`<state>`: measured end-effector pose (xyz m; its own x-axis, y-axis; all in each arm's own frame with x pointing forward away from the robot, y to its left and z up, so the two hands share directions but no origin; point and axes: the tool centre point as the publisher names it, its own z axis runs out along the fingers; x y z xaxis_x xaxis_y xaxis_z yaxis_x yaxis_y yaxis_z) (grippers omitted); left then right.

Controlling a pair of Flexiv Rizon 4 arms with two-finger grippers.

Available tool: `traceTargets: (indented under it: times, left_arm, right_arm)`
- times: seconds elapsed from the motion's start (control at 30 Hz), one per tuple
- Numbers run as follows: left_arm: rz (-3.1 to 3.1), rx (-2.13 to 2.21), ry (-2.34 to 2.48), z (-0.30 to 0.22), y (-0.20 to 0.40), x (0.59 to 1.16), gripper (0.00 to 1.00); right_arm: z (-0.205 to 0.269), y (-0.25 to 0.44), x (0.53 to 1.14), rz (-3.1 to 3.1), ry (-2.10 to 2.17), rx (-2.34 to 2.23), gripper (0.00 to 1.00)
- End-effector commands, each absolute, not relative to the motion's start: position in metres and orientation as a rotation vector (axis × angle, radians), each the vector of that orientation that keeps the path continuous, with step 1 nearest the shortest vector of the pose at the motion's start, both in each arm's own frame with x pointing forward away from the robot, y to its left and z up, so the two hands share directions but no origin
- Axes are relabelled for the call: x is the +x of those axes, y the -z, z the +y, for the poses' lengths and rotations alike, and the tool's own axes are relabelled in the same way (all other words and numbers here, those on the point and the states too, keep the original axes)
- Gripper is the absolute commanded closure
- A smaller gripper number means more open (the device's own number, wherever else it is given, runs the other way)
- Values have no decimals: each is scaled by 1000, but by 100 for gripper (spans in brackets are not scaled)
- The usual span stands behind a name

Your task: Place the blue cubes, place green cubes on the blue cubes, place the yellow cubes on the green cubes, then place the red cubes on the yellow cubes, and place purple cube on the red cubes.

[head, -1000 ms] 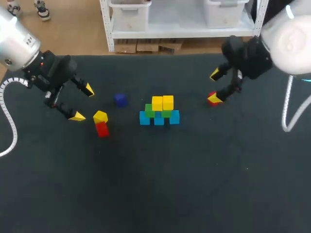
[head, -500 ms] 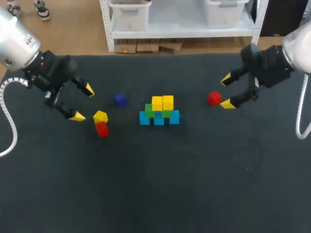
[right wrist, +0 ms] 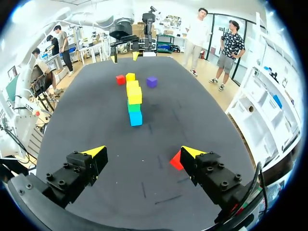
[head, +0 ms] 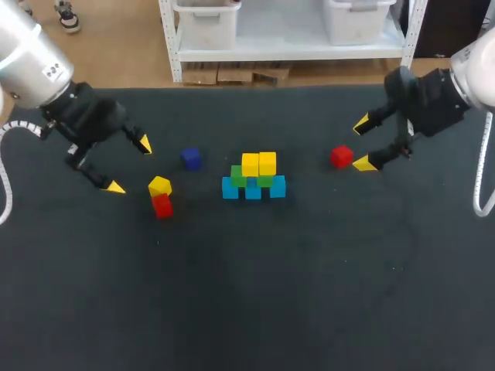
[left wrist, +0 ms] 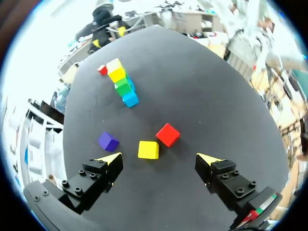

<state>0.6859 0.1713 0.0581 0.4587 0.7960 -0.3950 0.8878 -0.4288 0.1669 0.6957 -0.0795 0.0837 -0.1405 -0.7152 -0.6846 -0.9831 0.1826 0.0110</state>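
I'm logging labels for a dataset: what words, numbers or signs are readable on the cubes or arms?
Nothing readable.
Stack of cubes: no print.
Purple cube, loose yellow cube, red cube beside it, other red cube: no print.
Left arm: small dark mark on its silver shell, too small to read.

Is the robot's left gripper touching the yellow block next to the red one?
Apart. The head view shows dark table between the open left gripper and the yellow block, which sits just past its nearer fingertip.
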Motion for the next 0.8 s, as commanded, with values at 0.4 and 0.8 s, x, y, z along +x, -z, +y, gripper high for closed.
traceTargets:
  times: [0.4,0.8]
  left_arm:
    - [1457,2403,420,145,-25,706,0]
    - [1473,2397,422,144,-10,715,0]
  right_arm:
    - [-80,-83,696,1917,-645,-1589,0]
    - [-80,-83,696,1917,-645,-1589,0]
